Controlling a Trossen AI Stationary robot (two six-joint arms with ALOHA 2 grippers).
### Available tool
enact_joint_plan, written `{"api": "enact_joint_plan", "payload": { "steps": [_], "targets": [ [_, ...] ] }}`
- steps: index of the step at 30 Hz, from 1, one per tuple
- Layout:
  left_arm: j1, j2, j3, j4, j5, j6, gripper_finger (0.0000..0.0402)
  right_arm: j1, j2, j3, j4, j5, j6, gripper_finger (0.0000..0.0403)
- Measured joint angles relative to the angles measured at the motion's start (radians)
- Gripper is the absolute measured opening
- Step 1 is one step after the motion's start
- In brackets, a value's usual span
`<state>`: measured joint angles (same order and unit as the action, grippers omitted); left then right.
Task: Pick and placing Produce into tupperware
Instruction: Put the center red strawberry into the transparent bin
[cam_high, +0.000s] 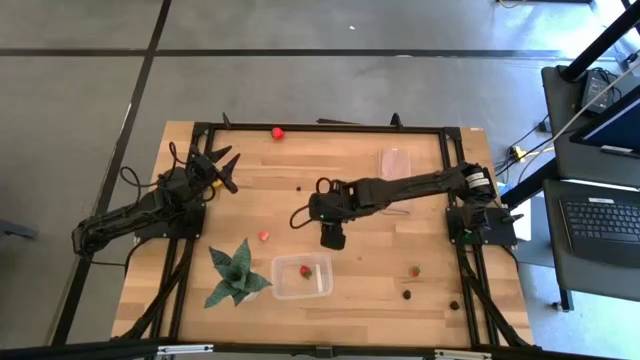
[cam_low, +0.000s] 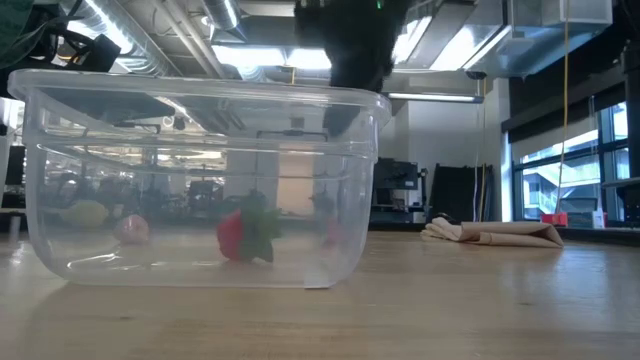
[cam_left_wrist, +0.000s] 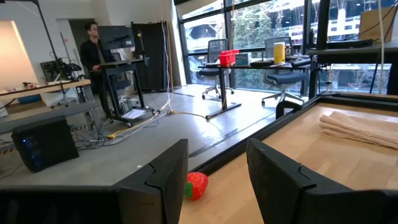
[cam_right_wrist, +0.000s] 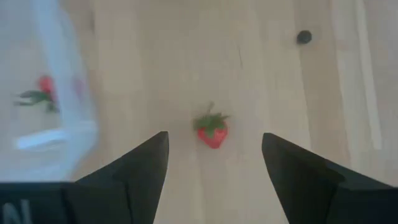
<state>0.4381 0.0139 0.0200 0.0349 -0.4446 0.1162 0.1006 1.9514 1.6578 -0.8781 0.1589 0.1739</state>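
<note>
The clear tupperware (cam_high: 302, 277) sits near the table's near edge with one strawberry (cam_high: 305, 270) lying in it. In the low view the tupperware (cam_low: 200, 180) and that strawberry (cam_low: 240, 236) show up close. My right gripper (cam_high: 332, 238) hovers open over mid-table, just beyond the box's far right corner. In its wrist view the gripper (cam_right_wrist: 214, 135) has its fingers on either side of a loose strawberry (cam_right_wrist: 212, 132) that lies on the wood below, untouched. My left gripper (cam_high: 228, 165) waits open at the far left, facing a round red fruit (cam_left_wrist: 196, 185).
A spiky green plant (cam_high: 235, 275) stands left of the box. A folded beige cloth (cam_high: 395, 162) lies far right. Another strawberry (cam_high: 414, 271) and dark berries (cam_high: 407, 294) lie right of the box. One dark berry (cam_high: 300, 187) lies mid-table. The red fruit (cam_high: 277, 132) sits at the far edge.
</note>
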Motion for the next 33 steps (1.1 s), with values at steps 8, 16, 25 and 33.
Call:
{"api": "enact_joint_plan", "payload": {
  "steps": [8,16,25,33],
  "targets": [
    [0.0,0.0,0.0,0.0,0.0,0.0,0.0157,-0.007,0.001,-0.264,0.294,-0.04,-0.075,0.0261],
    [0.0,0.0,0.0,0.0,0.0,0.0,0.0157,-0.025,0.001,-0.422,0.56,-0.088,0.027,0.0261],
    [0.0,0.0,0.0,0.0,0.0,-0.001,0.0157,-0.027,0.001,-0.445,0.586,-0.064,-0.002,0.0261],
    [0.0,0.0,0.0,0.0,0.0,-0.002,0.0157,-0.032,0.001,-0.445,0.606,-0.06,-0.123,0.0261]
  ]
}}
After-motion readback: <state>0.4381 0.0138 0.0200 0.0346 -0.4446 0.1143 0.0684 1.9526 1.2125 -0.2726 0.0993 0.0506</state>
